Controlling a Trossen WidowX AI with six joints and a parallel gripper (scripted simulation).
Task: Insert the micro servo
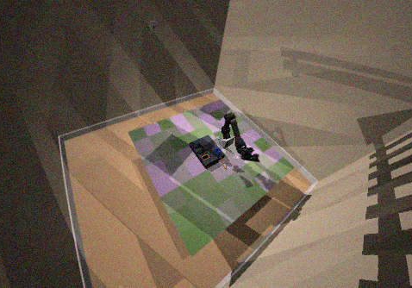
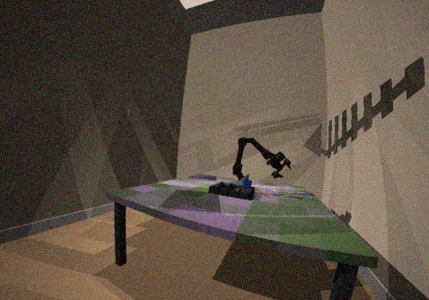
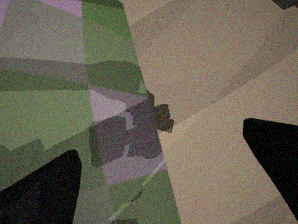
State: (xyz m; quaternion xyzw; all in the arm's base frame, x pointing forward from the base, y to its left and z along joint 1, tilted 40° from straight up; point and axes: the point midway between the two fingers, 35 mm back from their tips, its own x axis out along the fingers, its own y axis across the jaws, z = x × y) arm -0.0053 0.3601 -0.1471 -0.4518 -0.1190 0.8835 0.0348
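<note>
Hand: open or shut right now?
Open. In the wrist view the two fingers stand far apart with only table and wall between them; the hand hangs empty above the table.

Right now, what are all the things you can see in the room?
Table: one, green and purple patches, dark legs, by the wall.
Deck: one, black, on the table, with a yellow-marked pocket.
Servo: one, blue, at the deck's edge nearest the arm.
Cable: one, thin, orange, on the table beside the deck.
Arm: one, black, standing behind the deck.
Claw: one, black, open, empty, raised above the table, off to the deck's side.
</note>
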